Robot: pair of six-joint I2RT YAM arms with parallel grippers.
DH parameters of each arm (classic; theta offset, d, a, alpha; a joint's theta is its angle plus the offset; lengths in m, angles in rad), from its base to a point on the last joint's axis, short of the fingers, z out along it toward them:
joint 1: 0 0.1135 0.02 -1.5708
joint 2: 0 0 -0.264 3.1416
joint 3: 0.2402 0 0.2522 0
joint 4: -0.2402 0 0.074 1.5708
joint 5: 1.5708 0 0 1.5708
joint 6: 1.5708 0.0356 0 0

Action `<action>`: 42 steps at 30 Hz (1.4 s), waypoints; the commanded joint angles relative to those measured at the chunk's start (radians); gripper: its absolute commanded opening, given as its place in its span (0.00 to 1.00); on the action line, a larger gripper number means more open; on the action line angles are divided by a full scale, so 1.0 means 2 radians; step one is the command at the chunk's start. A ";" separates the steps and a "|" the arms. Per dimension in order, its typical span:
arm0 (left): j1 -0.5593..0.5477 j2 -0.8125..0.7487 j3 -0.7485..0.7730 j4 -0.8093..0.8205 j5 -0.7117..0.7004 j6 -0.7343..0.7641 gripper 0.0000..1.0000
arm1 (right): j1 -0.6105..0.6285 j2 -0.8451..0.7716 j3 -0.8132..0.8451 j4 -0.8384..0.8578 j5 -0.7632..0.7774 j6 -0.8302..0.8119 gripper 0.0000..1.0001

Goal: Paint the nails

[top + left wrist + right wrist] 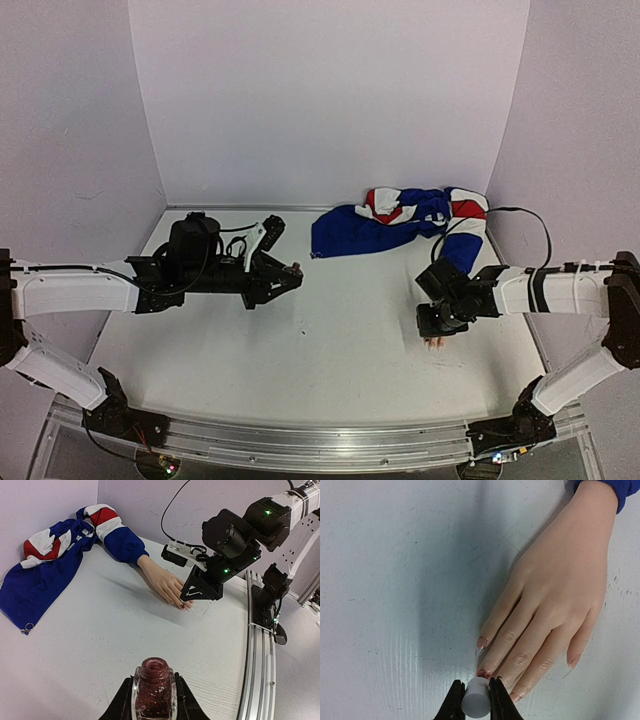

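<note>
Left end effector point(153, 702) is closed on the polish bottle point(153, 690): glass body clamped between both fingers, neck uncapped, dark red polish inside, held upright above the desk point(340, 350) on the left side, well apart from the mannequin hand point(165, 582). Right end effector point(476, 700) is clamped on the white cap point(476, 704), a small cylinder seen end-on between the fingertips; whatever hangs under the cap is hidden by it. The hand lies palm down, flat on the desk on the right side, fingers slightly spread and pointing toward the near edge, with the blue sleeve point(120, 542) at its wrist running back to a blue, red and white jacket point(390, 220) heaped against the rear wall. The nails point(482, 642) are at the fingertips directly under the right end effector. In the right wrist view four show: the nearest sits just beside the cap at the tip of the second finger, with red along its edge; the one to its left has a red smear at its base; the other two show faint red marks. Cannot tell whether anything touches a nail. From the top view the right end effector covers most of the hand, only the fingertips poking out below it. A black cable point(520, 215) loops behind the right arm.
</note>
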 commanded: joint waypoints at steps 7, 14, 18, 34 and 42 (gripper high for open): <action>0.002 -0.015 0.021 0.010 0.006 -0.002 0.00 | -0.002 0.006 -0.002 -0.028 -0.003 0.007 0.00; 0.002 -0.013 0.022 0.010 0.008 -0.002 0.00 | -0.002 0.005 -0.003 -0.028 -0.009 0.005 0.00; 0.002 -0.013 0.022 0.010 0.008 -0.002 0.00 | -0.001 0.004 -0.003 -0.028 -0.011 0.006 0.00; 0.002 -0.009 0.026 0.009 0.010 -0.001 0.00 | -0.002 0.007 -0.004 -0.033 -0.007 0.013 0.00; 0.002 -0.008 0.027 0.009 0.012 -0.002 0.00 | -0.002 0.002 -0.005 -0.031 -0.017 0.006 0.00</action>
